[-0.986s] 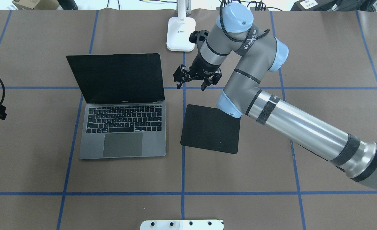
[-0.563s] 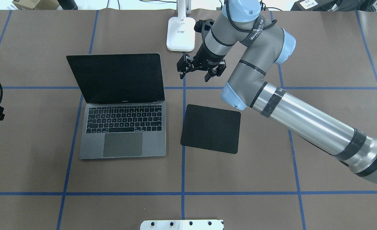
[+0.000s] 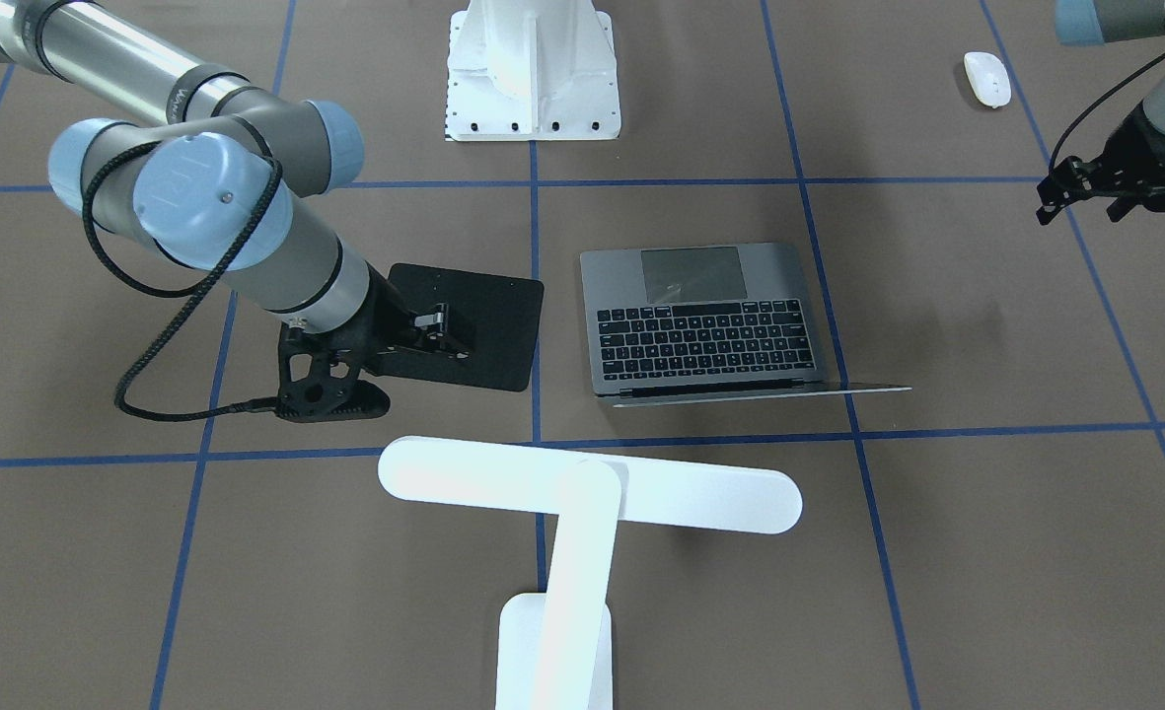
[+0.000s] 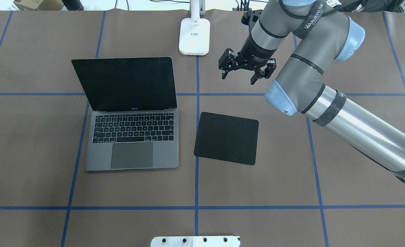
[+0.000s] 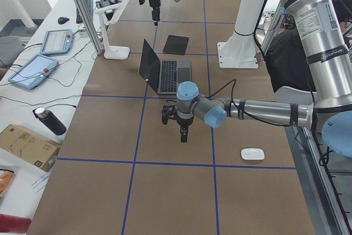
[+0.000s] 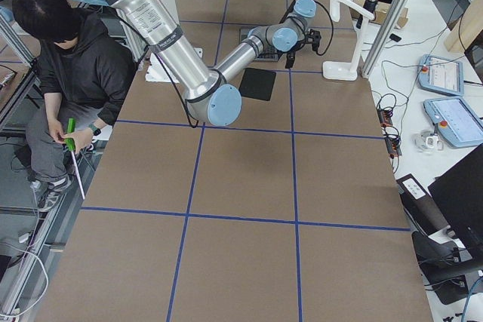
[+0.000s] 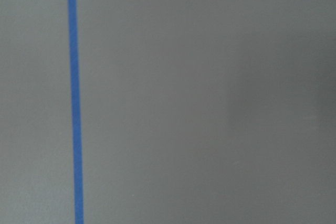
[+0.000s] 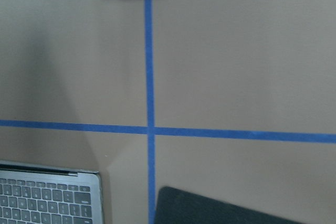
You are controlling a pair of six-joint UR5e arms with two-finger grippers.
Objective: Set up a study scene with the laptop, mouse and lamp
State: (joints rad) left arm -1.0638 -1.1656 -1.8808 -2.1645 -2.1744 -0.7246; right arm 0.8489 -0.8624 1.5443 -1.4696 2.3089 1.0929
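The open grey laptop (image 4: 132,144) sits left of centre, but right of it in the front view (image 3: 700,335). The white lamp stands at the table's far edge, its base (image 4: 194,36) behind the laptop's right side and its bar head (image 3: 582,493) over the table. The white mouse (image 3: 986,79) lies near the robot's side on its left (image 5: 252,153). My right gripper (image 4: 245,73) is open and empty, hovering right of the lamp base, beyond the mouse pad. My left gripper (image 3: 1080,212) looks open and empty, above bare table, apart from the mouse.
A black square mouse pad (image 4: 227,137) lies right of the laptop. A white bolted pedestal (image 3: 533,69) stands at the robot's edge. A seated person (image 6: 72,73) is beside the table. Blue tape lines grid the brown surface.
My right gripper has swung to the right, away from the lamp base, still open. My left gripper has moved out of the overhead view's left edge.
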